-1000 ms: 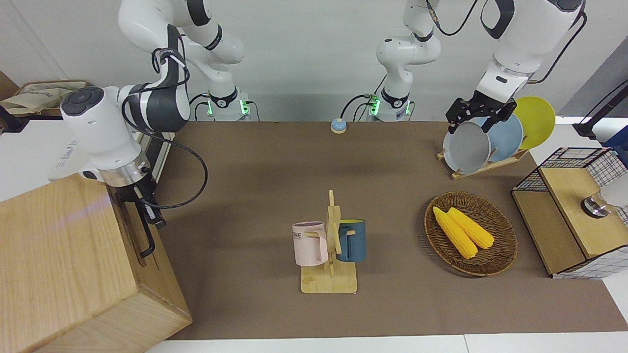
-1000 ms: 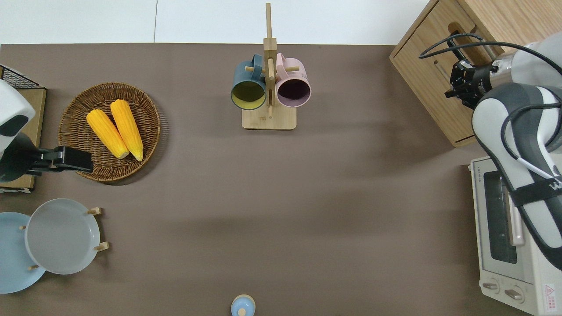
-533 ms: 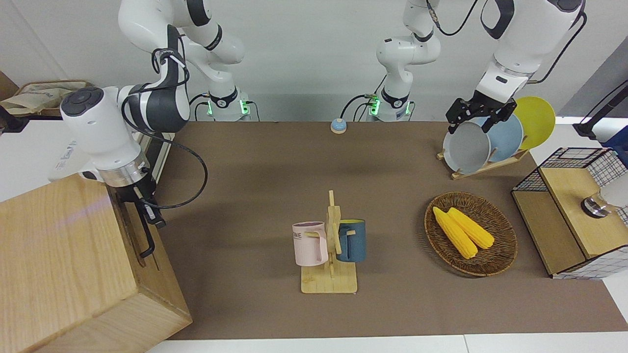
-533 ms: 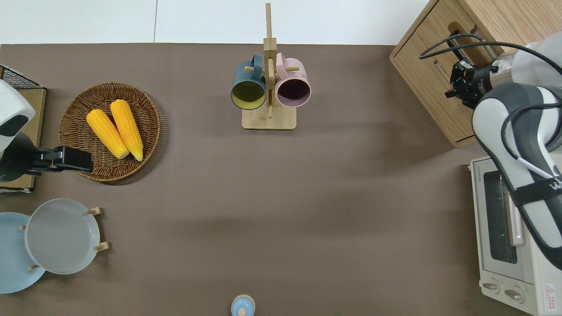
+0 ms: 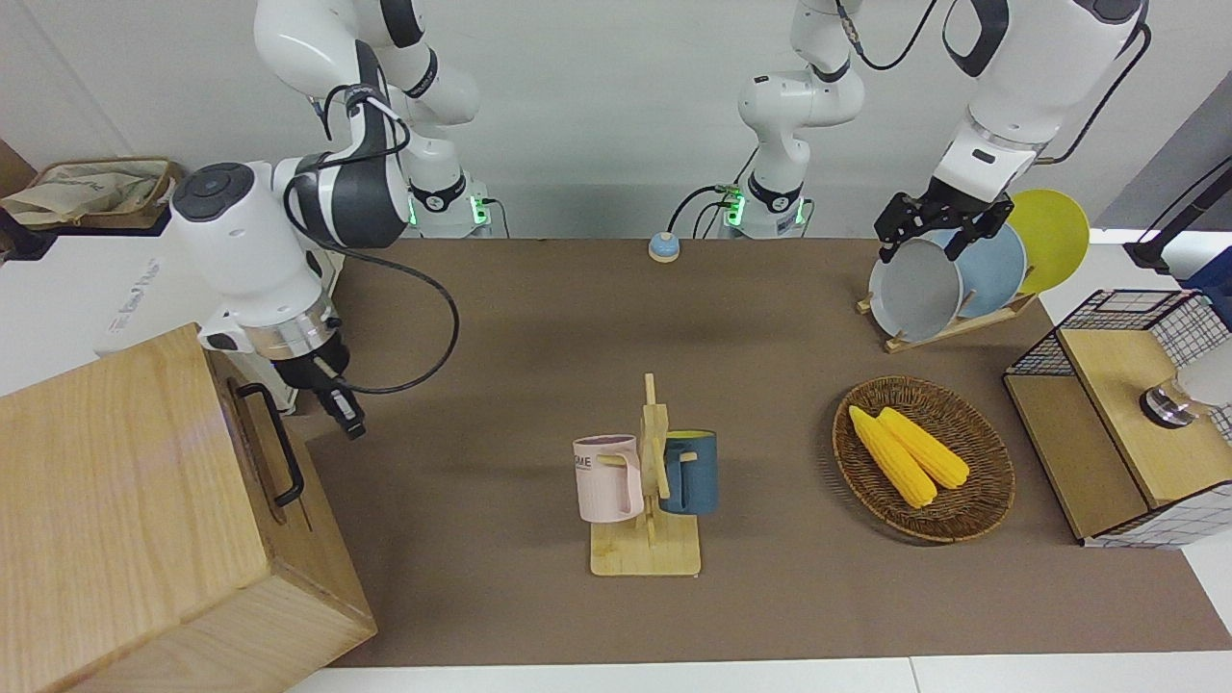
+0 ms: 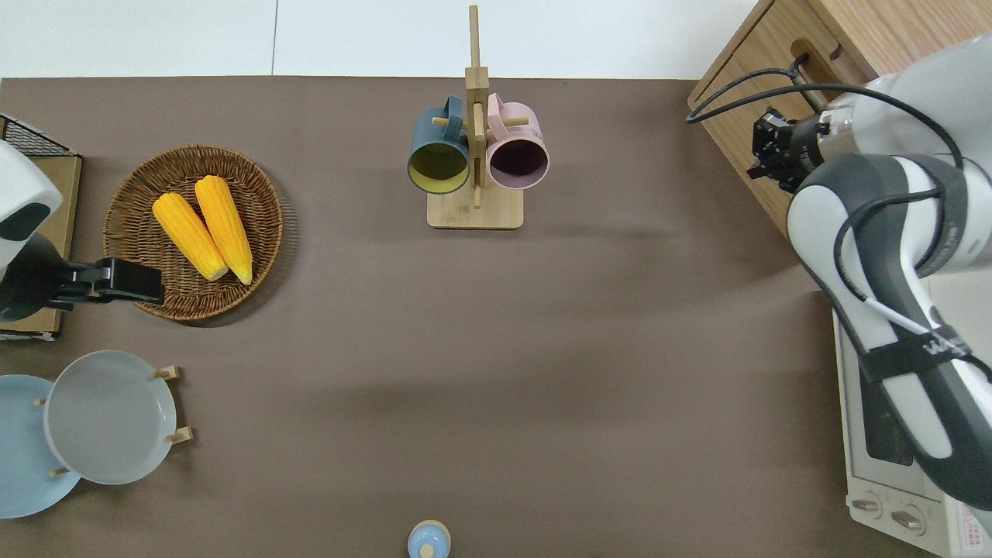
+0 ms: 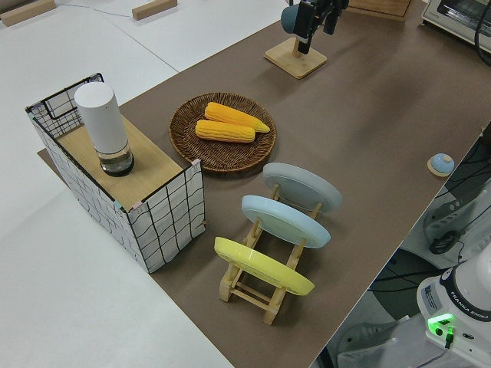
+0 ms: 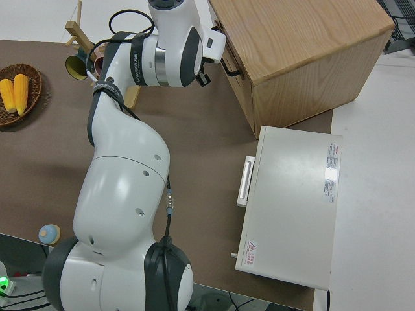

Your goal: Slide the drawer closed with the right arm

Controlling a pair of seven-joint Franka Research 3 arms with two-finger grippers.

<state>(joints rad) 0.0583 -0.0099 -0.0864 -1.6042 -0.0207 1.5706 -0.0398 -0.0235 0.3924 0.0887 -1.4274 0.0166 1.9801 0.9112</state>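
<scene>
The drawer (image 5: pixel 258 481) sits flush in the front of the pale wooden cabinet (image 5: pixel 115 500) at the right arm's end of the table. Its black bar handle (image 5: pixel 276 445) is free. It also shows in the overhead view (image 6: pixel 806 71) and the right side view (image 8: pixel 231 65). My right gripper (image 5: pixel 345 416) hangs just off the cabinet's front, beside the handle and apart from it, over the mat at the cabinet's foot (image 6: pixel 763 149). The left arm (image 5: pixel 1011 87) is parked.
A mug rack (image 5: pixel 647 500) with a pink and a blue mug stands mid-table. A wicker basket of corn (image 5: pixel 924 457), a plate rack (image 5: pixel 948 279) and a wire-mesh box (image 5: pixel 1126 423) are toward the left arm's end. A toaster oven (image 6: pixel 891 434) stands beside the cabinet, nearer the robots.
My right gripper has drawn back from the drawer's handle toward the middle of the table. The cabinet front looks unchanged. The left arm has not moved.
</scene>
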